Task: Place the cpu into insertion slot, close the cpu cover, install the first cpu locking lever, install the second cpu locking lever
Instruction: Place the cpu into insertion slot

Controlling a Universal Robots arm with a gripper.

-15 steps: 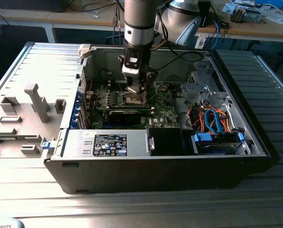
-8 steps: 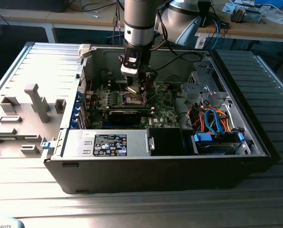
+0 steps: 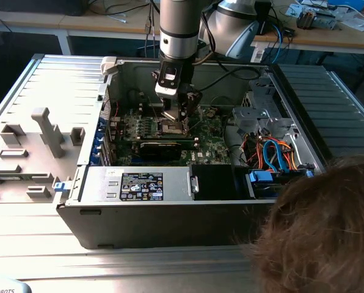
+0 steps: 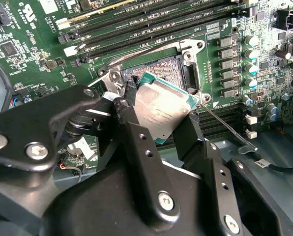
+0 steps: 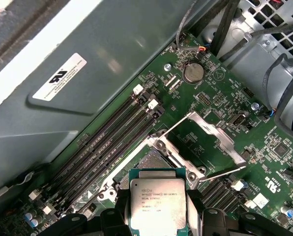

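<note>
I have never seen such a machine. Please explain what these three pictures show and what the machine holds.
The exterior view looks from outside at a grey metal robot arm reaching down into an open grey computer case. A person's brown hair shows in one corner. The two wrist views come from cameras riding on the arm; they look past its black two-fingered gripper at the green circuit board. The gripper is shut on the cpu, a small flat square chip with a silver-grey top, held just above the insertion slot, a square dark socket with a brownish centre. The cpu cover, a thin grey metal frame, stands open beside the socket.
</note>
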